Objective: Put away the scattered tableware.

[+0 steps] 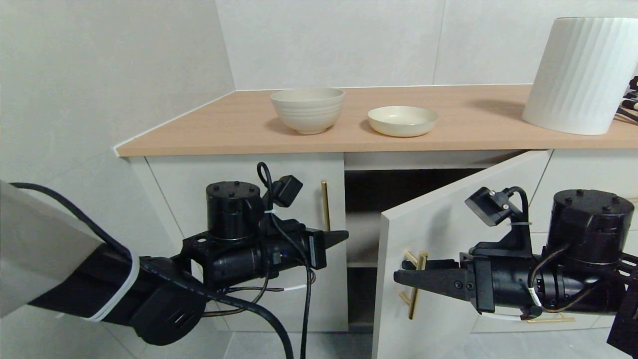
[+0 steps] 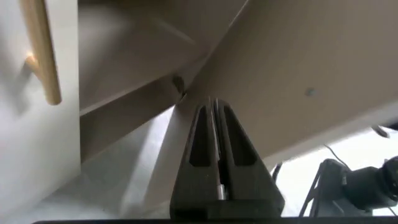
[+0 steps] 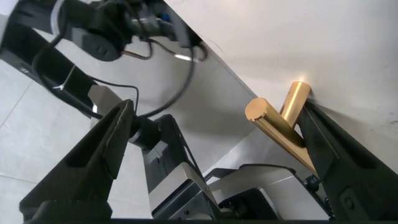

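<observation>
- The right gripper (image 1: pixel 404 277) is spread wide. Its fingers (image 3: pixel 106 162) stand on either side of the gold handle (image 3: pixel 280 121) of the open cabinet door (image 1: pixel 438 224).
- The handle lies close against one finger, with free room to the other. Nothing is clamped.
- The left gripper (image 1: pixel 341 236) is clenched on nothing. In the left wrist view its fingers (image 2: pixel 202 137) press flat together.
- The left wrist view looks into the cabinet, showing a shelf edge (image 2: pixel 124 121) and the open door's inner face.
- In the head view the tableware sits on the wooden counter (image 1: pixel 229 127). The bowl (image 1: pixel 307 109) is at 12 o'clock from the left gripper.
- The shallow dish (image 1: pixel 402 120) is at 3 o'clock of the bowl, apart from it and above the dark opening.
- A ribbed white container (image 1: pixel 580 75) stands at 3 o'clock of the dish, well apart.
- The open door swings out toward 7 o'clock. The opening lies between it and the closed door (image 1: pixel 239 172).
- The left gripper's tip sits at the opening's 9 o'clock edge, just beside the closed door's handle (image 1: pixel 325 204).
</observation>
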